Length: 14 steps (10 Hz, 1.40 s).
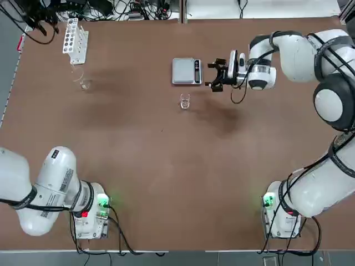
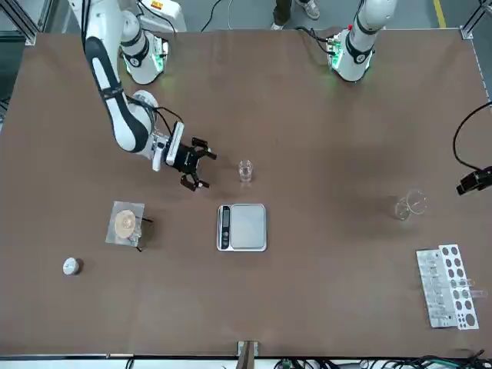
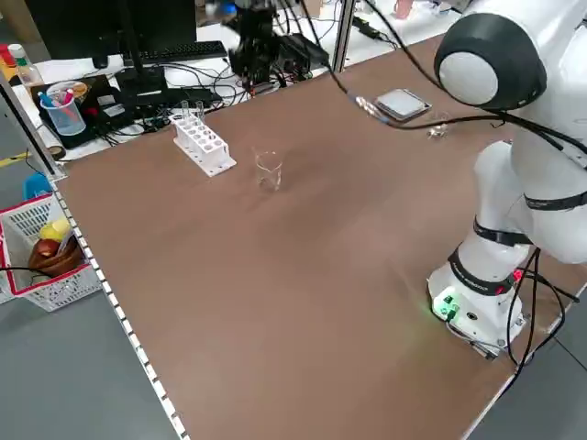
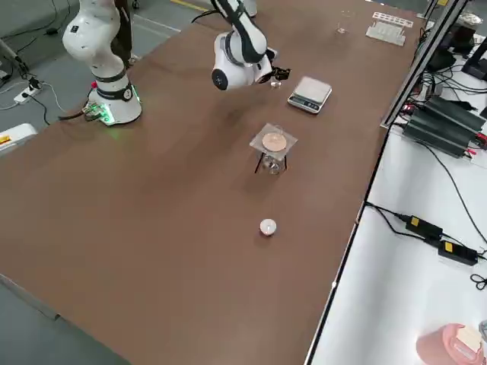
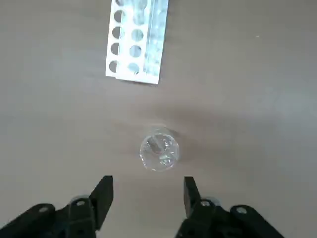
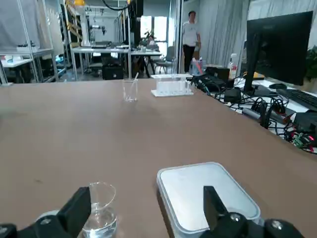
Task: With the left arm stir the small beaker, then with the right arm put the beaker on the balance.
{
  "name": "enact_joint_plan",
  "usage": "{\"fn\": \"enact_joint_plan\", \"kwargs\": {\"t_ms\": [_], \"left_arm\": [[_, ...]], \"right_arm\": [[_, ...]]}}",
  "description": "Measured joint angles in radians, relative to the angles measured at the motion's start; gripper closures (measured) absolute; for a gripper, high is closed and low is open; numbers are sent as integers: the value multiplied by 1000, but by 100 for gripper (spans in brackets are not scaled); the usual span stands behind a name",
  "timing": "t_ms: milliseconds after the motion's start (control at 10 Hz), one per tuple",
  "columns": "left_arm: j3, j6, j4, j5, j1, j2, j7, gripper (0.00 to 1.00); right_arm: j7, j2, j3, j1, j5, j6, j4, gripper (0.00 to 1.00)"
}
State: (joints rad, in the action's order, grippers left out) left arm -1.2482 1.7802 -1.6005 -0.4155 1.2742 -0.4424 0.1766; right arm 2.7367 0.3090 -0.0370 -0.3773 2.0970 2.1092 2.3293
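Observation:
The small beaker [image 1: 184, 102] is a tiny clear glass standing upright on the brown table, just in front of the balance [image 1: 187, 71], a flat grey scale with a silver pan. My right gripper [image 1: 217, 75] hovers low beside the balance, open and holding nothing. In the right wrist view the small beaker [image 6: 99, 215] and the balance [image 6: 208, 198] lie just ahead of the spread fingers. My left gripper [image 5: 147, 196] is open and empty. It hangs high over a clear glass vessel with a thin rod [image 5: 158, 151] at the table's far left.
A white test-tube rack [image 1: 75, 40] stands beyond the rod vessel [image 1: 83, 83]. On the right arm's side are a small stand with an orange-tan disc [image 2: 127, 224] and a small white round object [image 2: 71, 266]. A person [image 6: 189, 37] stands far off in the room.

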Motion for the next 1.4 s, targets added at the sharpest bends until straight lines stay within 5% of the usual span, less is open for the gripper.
{"fn": "enact_joint_plan", "kwargs": {"t_ms": [200,600,1400], "left_arm": [[-54,-116,67,0,-1,2,1,2],[-61,-233,148,0,-55,17,1,0],[304,-220,161,211,-407,126,2,0]], "right_arm": [[27,32,0,-3,82,-63,33,0],[44,132,1,-44,173,-108,46,0],[68,233,8,-182,251,-123,31,1]]}}
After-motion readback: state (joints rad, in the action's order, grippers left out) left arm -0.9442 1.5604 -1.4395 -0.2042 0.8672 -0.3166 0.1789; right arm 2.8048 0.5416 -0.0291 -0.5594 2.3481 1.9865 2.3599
